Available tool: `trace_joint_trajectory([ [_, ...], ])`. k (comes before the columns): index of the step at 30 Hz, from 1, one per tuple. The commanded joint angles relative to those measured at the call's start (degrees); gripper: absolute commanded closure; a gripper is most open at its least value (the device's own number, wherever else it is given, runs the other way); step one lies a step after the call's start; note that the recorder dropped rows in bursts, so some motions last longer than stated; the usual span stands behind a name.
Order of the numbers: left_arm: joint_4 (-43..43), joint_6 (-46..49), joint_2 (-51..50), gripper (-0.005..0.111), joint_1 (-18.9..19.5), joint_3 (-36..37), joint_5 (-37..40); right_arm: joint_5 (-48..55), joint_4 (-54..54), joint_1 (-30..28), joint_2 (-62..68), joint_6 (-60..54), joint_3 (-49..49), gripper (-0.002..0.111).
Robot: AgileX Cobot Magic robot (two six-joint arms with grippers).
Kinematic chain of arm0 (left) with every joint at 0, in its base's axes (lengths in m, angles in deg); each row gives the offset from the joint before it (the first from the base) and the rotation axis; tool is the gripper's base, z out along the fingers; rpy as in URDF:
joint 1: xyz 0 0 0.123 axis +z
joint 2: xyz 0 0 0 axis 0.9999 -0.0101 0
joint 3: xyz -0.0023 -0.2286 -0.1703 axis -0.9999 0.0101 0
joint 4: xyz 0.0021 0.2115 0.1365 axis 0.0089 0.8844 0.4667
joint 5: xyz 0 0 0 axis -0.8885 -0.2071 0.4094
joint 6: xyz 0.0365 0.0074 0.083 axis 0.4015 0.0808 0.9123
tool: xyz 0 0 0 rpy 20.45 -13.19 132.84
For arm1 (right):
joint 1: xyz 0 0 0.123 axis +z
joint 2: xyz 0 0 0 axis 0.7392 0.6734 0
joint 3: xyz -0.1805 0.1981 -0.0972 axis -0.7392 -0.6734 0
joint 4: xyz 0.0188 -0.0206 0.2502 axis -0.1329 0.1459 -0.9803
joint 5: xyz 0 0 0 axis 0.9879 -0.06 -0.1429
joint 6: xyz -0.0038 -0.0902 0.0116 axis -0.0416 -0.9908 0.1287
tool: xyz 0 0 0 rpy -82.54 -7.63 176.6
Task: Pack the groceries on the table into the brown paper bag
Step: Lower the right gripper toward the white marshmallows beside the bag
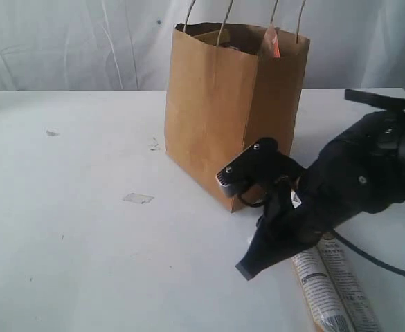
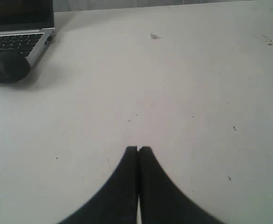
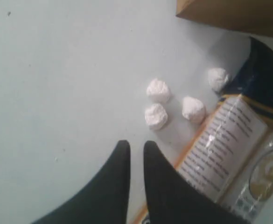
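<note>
Just beside the right pincer (image 3: 135,144), slightly apart and empty, the long packet (image 1: 330,290) lies, pointing away from the bag (image 1: 216,104).

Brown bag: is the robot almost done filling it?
Not yet. An orange-tipped pack already pokes from the brown paper bag. The right gripper is empty, slightly open, beside the long printed packet, which still lies on the table and needs packing.

Upright brown paper bag (image 1: 219,117); beige packet (image 1: 334,290) flat nearby
</note>
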Motion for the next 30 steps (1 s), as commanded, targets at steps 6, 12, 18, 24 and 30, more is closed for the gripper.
trace_joint_trajectory([
  [6,-0.33,0.0,0.25,0.107,0.01,0.26,-0.22,-10.37,0.59,-0.03,6.52,-1.77,0.92,0.074],
  [12,-0.33,0.0,0.25,0.107,0.01,0.26,-0.22,-12.32,6.46,-0.17,10.58,0.12,0.92,0.074],
  [18,-0.33,0.0,0.25,0.107,0.01,0.26,-0.22,-12.84,12.93,-0.3,12.88,0.59,0.92,0.074],
  [24,-0.33,0.0,0.25,0.107,0.01,0.26,-0.22,-14.65,13.03,-2.0,14.05,3.03,0.92,0.074],
  [30,-0.33,0.0,0.25,0.107,0.01,0.26,-0.22,-14.96,12.69,-2.0,14.05,5.0,0.92,0.102],
])
